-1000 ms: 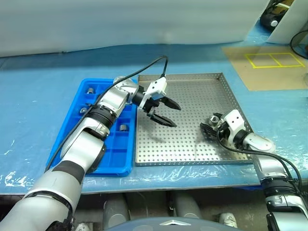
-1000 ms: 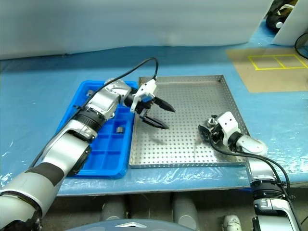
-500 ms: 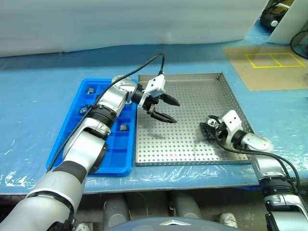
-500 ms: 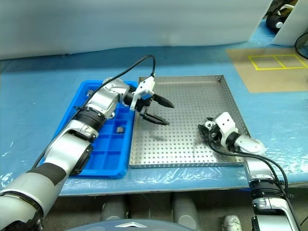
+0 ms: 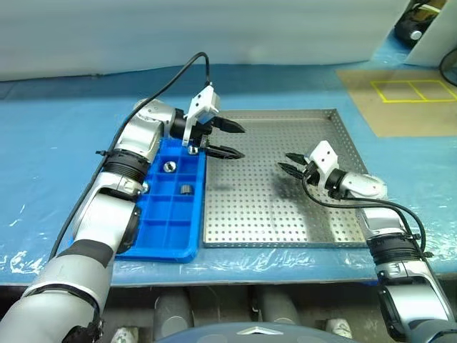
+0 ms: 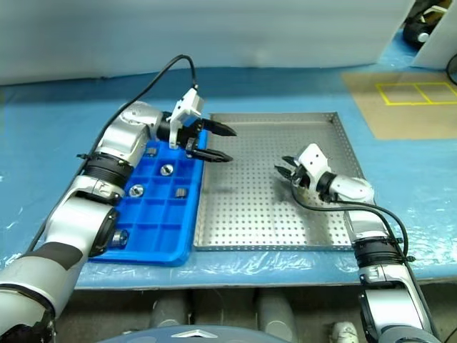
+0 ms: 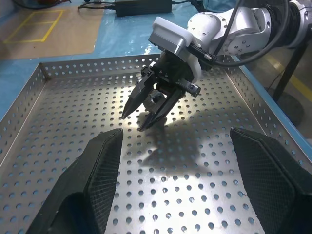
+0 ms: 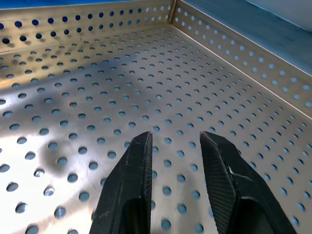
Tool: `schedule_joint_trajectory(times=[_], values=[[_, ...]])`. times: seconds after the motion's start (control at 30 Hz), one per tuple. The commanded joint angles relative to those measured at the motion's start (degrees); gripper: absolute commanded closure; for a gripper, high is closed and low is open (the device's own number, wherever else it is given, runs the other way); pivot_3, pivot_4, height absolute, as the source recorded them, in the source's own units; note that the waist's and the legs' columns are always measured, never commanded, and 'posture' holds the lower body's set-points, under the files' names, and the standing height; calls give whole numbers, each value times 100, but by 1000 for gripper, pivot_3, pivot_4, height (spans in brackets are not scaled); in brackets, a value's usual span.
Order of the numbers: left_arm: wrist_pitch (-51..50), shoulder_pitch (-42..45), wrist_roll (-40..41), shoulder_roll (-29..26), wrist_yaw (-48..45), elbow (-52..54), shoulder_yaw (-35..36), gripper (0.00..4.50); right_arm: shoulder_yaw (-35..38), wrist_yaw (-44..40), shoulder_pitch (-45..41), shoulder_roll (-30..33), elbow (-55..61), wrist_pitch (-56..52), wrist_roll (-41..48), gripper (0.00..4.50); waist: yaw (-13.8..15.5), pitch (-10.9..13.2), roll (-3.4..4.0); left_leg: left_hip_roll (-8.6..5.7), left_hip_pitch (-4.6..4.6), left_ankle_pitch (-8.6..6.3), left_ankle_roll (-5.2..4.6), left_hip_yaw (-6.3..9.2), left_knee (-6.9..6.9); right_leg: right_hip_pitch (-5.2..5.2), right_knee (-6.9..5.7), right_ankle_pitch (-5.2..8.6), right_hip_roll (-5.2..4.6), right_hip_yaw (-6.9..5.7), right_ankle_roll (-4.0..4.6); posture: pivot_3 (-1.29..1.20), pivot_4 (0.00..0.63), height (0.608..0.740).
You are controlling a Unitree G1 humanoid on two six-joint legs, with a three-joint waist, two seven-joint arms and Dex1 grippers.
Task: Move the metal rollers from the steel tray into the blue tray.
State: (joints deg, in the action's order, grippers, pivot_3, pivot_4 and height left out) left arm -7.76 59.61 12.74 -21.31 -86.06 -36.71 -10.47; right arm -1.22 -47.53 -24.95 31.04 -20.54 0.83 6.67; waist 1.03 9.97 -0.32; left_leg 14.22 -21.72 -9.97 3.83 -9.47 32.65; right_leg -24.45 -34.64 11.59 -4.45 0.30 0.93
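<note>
Standing by the bench here. The whole table (image 5: pixel 50 179) is wrapped in a bright blue plastic sheet, crinkly and shiny along the near edge, and there's a pale white backdrop (image 5: pixel 214 28) running across the far side.

Going from the left, the blue tray (image 5: pixel 171 236) lies lengthwise with a handful of metal rollers (image 6: pixel 136 191) spread over its compartments. One is in the near left corner and the others are further back, each in its own square as far as I can see. The left gripper (image 5: pixel 241 141) hangs over the far end of the seam between the two trays, pointing right. Its fingers are spread wide with nothing in them. A black cable (image 5: pixel 171 75) loops up behind its wrist.

Just beside the blue tray on the right is the steel tray (image 5: pixel 257 207), perforated sheet with low rims. Its floor looks bare.

The right gripper (image 5: pixel 284 161) is held over the right half of the steel tray, pointing left, clear of the floor. From the left wrist view it looks like a small silvery roller (image 7: pixel 156 98) is pinched between its fingers back from the tips, though it's hard to be sure from that angle.

At the far right, a brown mat (image 5: pixel 414 107) lies on the sheet with yellow tape (image 5: pixel 410 90) marking out boxes.
</note>
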Motion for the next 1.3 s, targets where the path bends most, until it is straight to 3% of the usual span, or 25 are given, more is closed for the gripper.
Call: schedule_joint_trajectory(times=[0.03, 0.2, 0.5, 0.77, 0.9, 0.97, 1.2, 1.3], values=[[-243, -135, 130, -66, -14, 527, 61, 791, 136, -3, 65, 66, -91, 95, 52, 2937, 51, 0, 0, 1, -4, -1, -1, 0, -1, 0, 0, 0, -3, 0, 0, -195, 150, 740], [-327, -196, 91, -48, 27, 537, 52, 791, 432, 33, 384, 333, -66, 121, 139, 2937, 162, 1, 1, -1, -10, -1, -2, 0, -1, -5, -1, 0, -8, -2, 0, -214, 150, 740], [-225, -117, 30, 96, -8, 329, 12, 791, 927, 78, 990, 664, 303, 30, 371, 2937, 112, 2, 1, -16, 0, 3, 5, -2, 1, -5, -1, 1, -13, 2, -1, -264, 150, 740], [-104, -25, -13, 161, -54, 130, 13, 791, 979, 127, 1312, 540, 759, -271, 586, 2937, 20, 2, 1, -17, 0, 3, 4, -2, 1, -5, 1, 1, -11, 3, -2, -275, 150, 740], [-155, -53, 7, 154, -56, 215, 19, 791, 825, 90, 1261, 382, 1058, -377, 641, 3736, -12, 2, 1, -17, 0, 3, 4, -2, 0, -6, 2, 1, -11, 2, -3, -263, 150, 740], [-167, -76, 4, 123, -28, 260, 35, 791, 795, 193, 1155, 330, 1126, -411, 574, 4471, -18, 2, 1, -17, -3, 3, 4, -2, -1, -10, 2, 1, -11, 3, -3, -255, 150, 740], [-347, -106, 134, -50, 60, 476, 195, 791, 711, 329, 575, 309, 1414, -563, 557, 4471, -16, 3, 3, -19, -11, 4, 5, -2, -2, -23, -1, 1, -11, 6, -2, -234, 150, 740], [-360, -158, 124, -63, 86, 502, 195, 791, 1068, 552, 158, 109, 1748, -1278, 1204, 4471, -17, 5, 6, -19, -11, 4, 7, -2, -9, -24, 0, 1, -11, 5, -3, -237, 150, 740]])
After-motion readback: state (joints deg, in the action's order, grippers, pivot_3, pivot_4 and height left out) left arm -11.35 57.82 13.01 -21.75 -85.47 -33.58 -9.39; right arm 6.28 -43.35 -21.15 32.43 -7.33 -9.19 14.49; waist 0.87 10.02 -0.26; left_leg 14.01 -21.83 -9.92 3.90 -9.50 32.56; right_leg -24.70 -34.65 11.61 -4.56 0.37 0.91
